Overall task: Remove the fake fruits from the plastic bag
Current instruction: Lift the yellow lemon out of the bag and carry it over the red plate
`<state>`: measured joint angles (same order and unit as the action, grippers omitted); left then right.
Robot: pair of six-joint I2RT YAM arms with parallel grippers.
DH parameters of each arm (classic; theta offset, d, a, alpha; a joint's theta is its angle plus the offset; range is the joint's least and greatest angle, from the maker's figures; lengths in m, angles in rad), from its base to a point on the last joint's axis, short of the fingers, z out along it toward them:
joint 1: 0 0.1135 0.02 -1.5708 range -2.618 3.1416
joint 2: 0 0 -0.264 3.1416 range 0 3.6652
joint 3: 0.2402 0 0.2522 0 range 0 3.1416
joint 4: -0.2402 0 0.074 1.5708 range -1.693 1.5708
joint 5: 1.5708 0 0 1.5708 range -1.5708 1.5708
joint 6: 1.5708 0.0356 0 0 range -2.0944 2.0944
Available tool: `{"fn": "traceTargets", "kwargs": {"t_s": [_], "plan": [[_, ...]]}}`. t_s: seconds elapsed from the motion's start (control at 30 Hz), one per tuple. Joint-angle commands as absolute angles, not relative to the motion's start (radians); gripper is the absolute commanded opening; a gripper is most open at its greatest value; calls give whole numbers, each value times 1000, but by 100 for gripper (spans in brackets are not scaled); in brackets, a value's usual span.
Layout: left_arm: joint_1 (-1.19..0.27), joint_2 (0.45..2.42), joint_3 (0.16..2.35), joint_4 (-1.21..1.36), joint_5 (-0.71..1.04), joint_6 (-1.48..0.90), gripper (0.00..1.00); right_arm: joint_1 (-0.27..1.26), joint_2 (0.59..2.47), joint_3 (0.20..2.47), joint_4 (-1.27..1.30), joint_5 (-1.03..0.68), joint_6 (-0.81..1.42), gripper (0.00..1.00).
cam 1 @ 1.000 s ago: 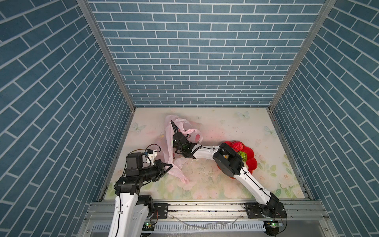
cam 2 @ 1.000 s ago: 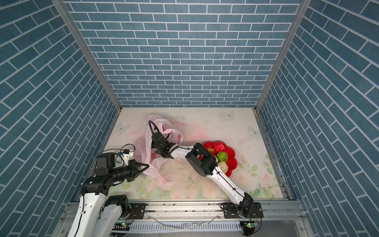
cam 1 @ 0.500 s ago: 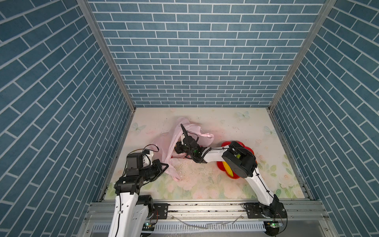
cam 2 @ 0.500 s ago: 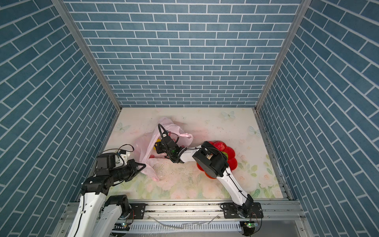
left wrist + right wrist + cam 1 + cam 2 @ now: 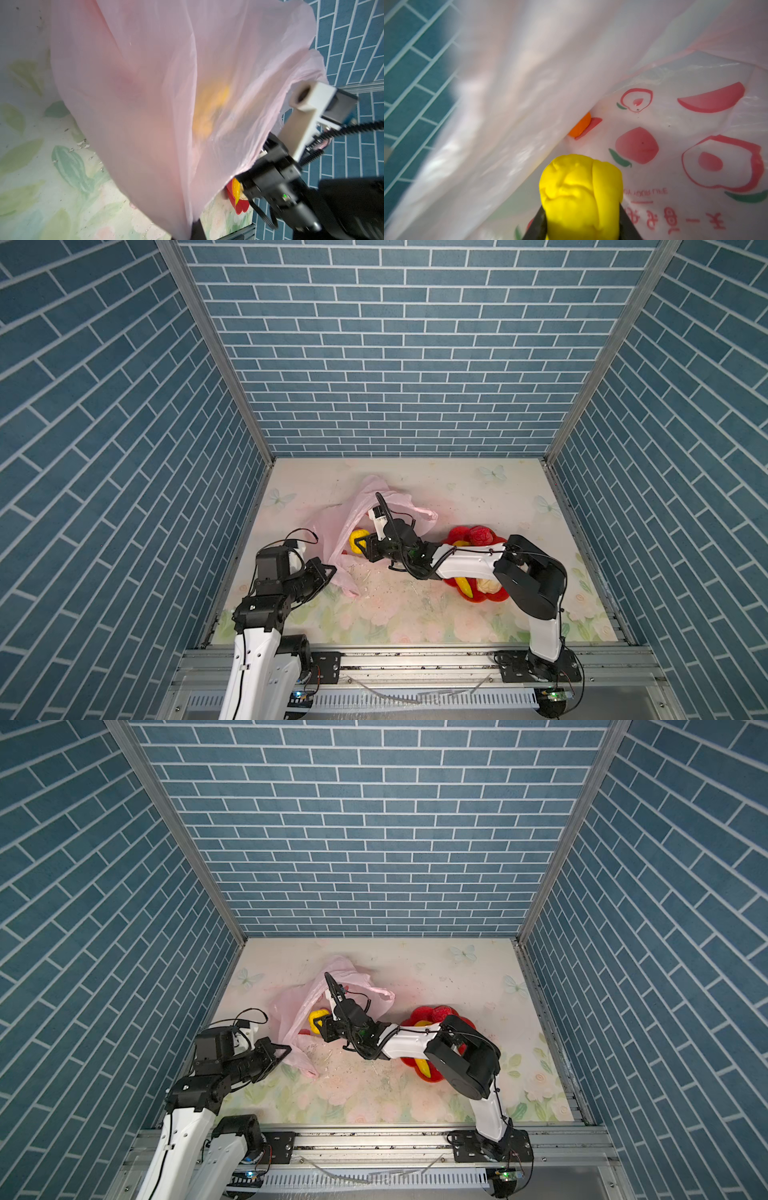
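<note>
At the left of both top views, the left gripper [image 5: 323,571] is clamped on the low edge of the plastic bag [image 5: 332,518]. It holds the thin pink film up off the flowered table [image 5: 395,614] so that the mouth gapes toward the middle.

Reaching across into that mouth, the right gripper [image 5: 366,549] is closed on the yellow lemon [image 5: 580,187]. The right wrist view shows the soft fruit creased between the two dark fingers, just inside the bag's opening. Deeper in, a sliver of the orange [image 5: 580,125] shows under a fold of film.

To the right, partly hidden by the right arm, the red plate [image 5: 455,531] carries a red berry [image 5: 480,536], a banana [image 5: 465,588] and a cream ball [image 5: 487,585].

The step in hand appears to be drawing the lemon out. The task looks well along, with at least the orange yet to come.

The next move calls for pulling the lemon clear of the film without snagging it and carrying it over to the plate. The left grip is about to let go of the bag's edge.
</note>
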<state>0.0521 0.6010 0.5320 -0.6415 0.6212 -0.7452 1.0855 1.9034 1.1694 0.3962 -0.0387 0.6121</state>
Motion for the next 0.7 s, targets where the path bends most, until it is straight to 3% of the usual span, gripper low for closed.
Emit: {"fn": "traceTargets", "kwargs": {"t_s": [0.0,0.17,0.47,0.67], "plan": [[50,630,549,-569,595,-747,4,1119,1762,1134,159,-5,523,2],[50,670,587,-595,592,-724,6,1152,1525,1072,-155,120,515,2],[51,668,604,-609,636,-693,7,1131,1142,971,-724,456,765,4],[50,675,613,-604,662,-679,8,974,1095,897,-740,466,783,5]]}}
